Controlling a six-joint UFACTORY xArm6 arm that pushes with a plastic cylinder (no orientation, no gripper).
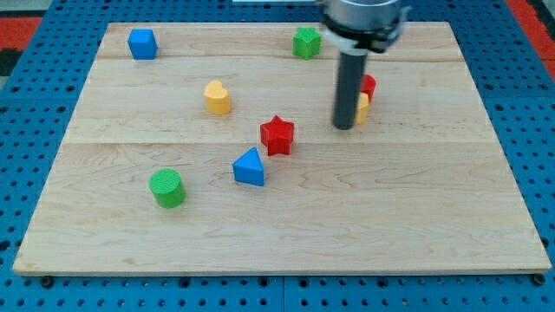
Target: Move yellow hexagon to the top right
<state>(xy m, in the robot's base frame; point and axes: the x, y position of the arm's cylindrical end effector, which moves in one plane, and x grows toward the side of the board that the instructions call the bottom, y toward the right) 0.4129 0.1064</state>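
The yellow hexagon (362, 107) lies right of the board's middle and is mostly hidden behind my rod; only a sliver shows at the rod's right side. A red block (368, 86) sits just above it, touching or nearly touching, its shape hidden. My tip (344, 126) rests on the board at the yellow hexagon's lower left, right against it.
On the wooden board (434, 217): a green star-like block (305, 42) at the top middle, a blue cube (142, 43) at the top left, a yellow heart-like block (217, 97), a red star (277, 134), a blue triangle (249, 167), a green cylinder (166, 187).
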